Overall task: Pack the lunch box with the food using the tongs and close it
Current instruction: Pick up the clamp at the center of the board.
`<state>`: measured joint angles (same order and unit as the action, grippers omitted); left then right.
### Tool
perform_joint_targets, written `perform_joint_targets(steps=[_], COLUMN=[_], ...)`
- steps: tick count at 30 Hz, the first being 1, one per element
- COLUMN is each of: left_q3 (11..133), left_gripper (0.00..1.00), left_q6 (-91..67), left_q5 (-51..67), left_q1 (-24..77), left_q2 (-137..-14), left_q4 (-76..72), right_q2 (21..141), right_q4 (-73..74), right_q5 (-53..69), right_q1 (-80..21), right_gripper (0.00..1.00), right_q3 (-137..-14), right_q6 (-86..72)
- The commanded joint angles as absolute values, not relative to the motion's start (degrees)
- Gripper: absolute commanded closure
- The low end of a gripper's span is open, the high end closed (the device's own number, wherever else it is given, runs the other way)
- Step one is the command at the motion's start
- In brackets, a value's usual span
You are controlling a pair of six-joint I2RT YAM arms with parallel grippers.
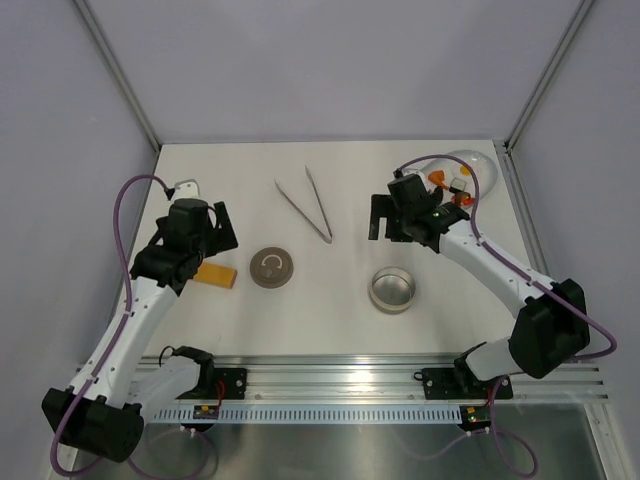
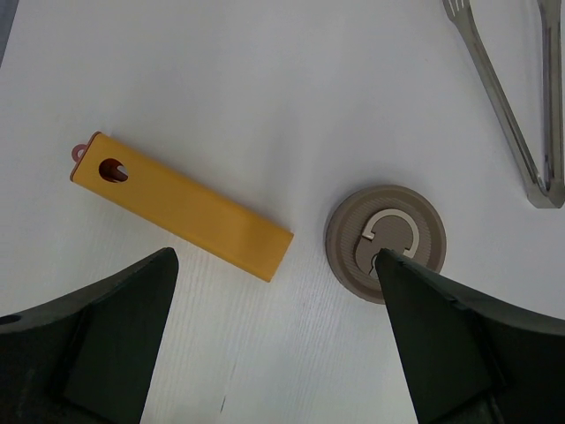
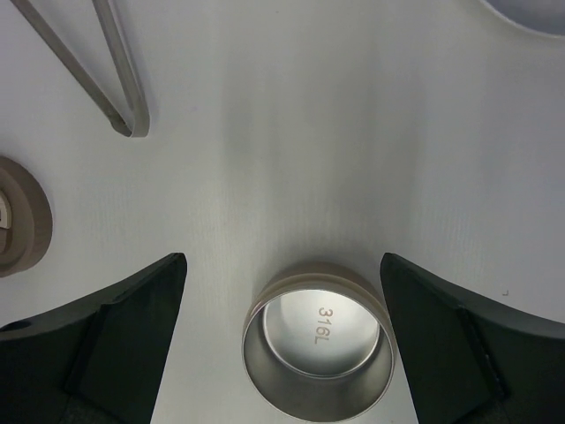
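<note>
One shallow round tin of shiny steel (image 3: 318, 344) stands on the white desk (image 1: 330, 310). Its one ribbed brown-grey lid (image 2: 386, 243) lies well apart, beside one flat orange block (image 2: 181, 205). One pair of slim silver tongs (image 1: 305, 203) lies beyond. A few small food pieces (image 1: 447, 185) sit on one white oval plate (image 1: 485, 165). The left gripper (image 2: 275, 265) and right gripper (image 3: 282, 265) each hold their jaws wide apart, gripping nothing.
</note>
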<state>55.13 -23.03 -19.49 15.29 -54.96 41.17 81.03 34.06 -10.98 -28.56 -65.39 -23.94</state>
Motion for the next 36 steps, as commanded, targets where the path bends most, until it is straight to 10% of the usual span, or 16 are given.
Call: perform_joint_targets(steps=[1, 36], left_q3=[55.37, 56.34], left_gripper=[0.01, 0.01], left_q6=[-24.26, -25.14], left_q5=[-22.76, -21.18], left_q1=[15.47, 15.38], left_q2=[-53.79, -50.01], left_q4=[39.81, 44.47], right_q2=[83.14, 136.40], right_q4=[35.59, 35.42], right_q5=[-11.51, -5.36], right_q1=[-31.63, -38.85], right_gripper=[0.01, 0.01], right_q3=[-70.31, -118.29], right_q6=[-20.75, -3.51])
